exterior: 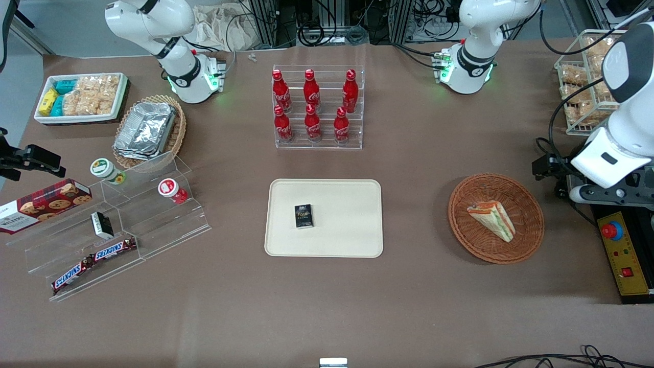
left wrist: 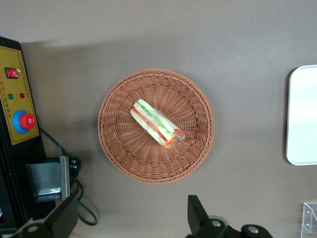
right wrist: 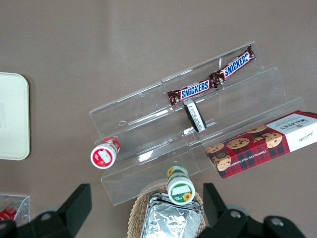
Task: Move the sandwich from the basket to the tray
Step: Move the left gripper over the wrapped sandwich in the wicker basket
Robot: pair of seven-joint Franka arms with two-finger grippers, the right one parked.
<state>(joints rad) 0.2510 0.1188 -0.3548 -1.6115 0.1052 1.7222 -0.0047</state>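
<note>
The gripper [exterior: 544,167] hung apart from the basket [exterior: 529,235], just past its rim toward the working arm's end, with the sandwich [exterior: 493,219] lying inside.

The working left arm [exterior: 621,128] has glossy white rounded shells, with a dark grey band across its upper segment and a small black rectangular mark on the white wrist block. Black cables loop from that block. Its base [exterior: 467,71], standing on the brown bench [exterior: 419,286] farther from the front camera than the basket [exterior: 529,240], is a white dome ringed by a black collar with a small round emblem and green lights glowing at the foot. The pincer [left wrist: 131,223] is matt black, its two fingers [left wrist: 63,218] blunt, angular and wide apart, with round silvery screw heads at their roots.
</note>
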